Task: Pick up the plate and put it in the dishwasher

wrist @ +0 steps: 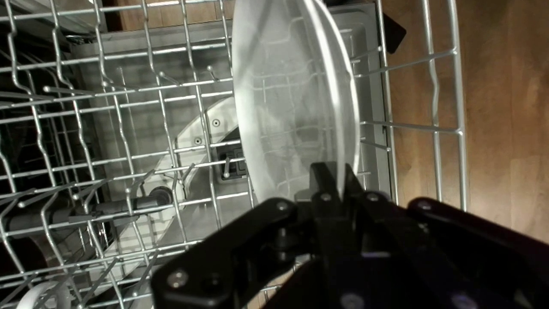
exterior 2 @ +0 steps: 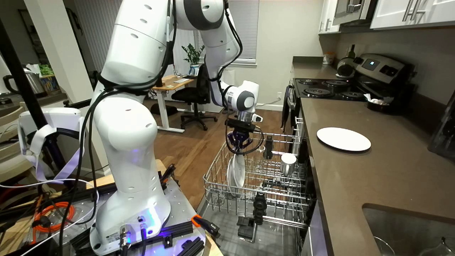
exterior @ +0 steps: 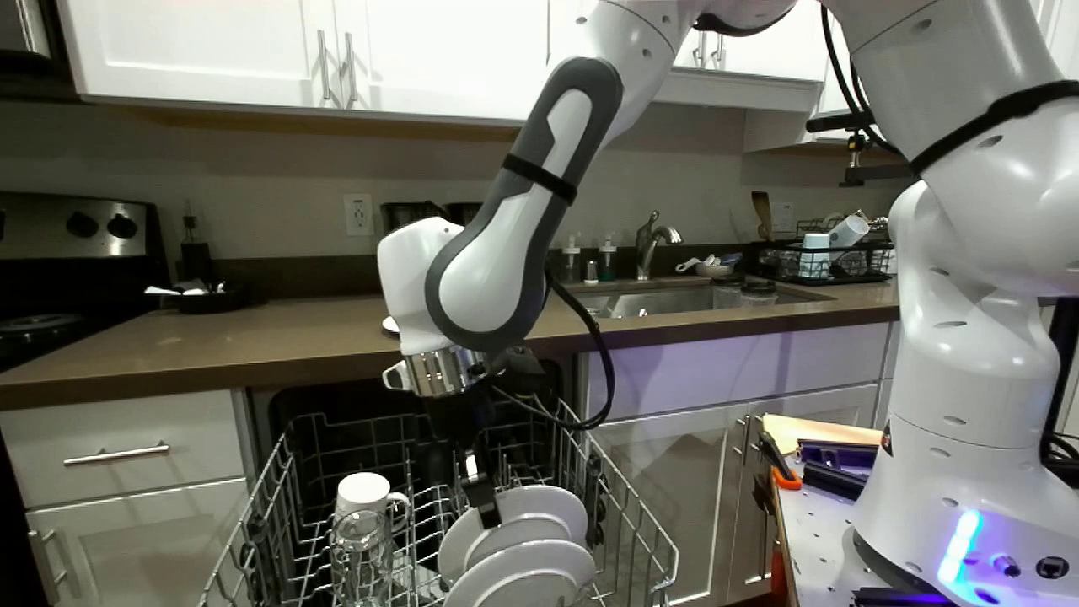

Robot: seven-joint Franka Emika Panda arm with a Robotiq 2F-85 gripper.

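Gripper (wrist: 338,174): we have a hold! It's pinched on the rim of the white plate (wrist: 296,107), reaching down from above.
Plate: on edge, down in the dishwasher (exterior 2: 273,236), among the wires of the rack (wrist: 460,131); bearing on them or not, I can't tell.
Neighbour: one more white plate (exterior: 523,582), upright, close beside it.
Rack, other side: a clear glass (exterior: 361,556), and just behind it in an exterior view, an upturned white mug (exterior: 362,491).
Dishwasher: rack drawn out, grey surface showing below.
Counter (exterior 2: 355,181): up here, another white plate (exterior 2: 343,139) lies flat, near the edge.
Stove (exterior 2: 376,67): further along, black burners.
Back of the room: wooden desk (exterior 2: 170,85), black chair (exterior 2: 188,95), leafy potted plant (exterior 2: 192,55).
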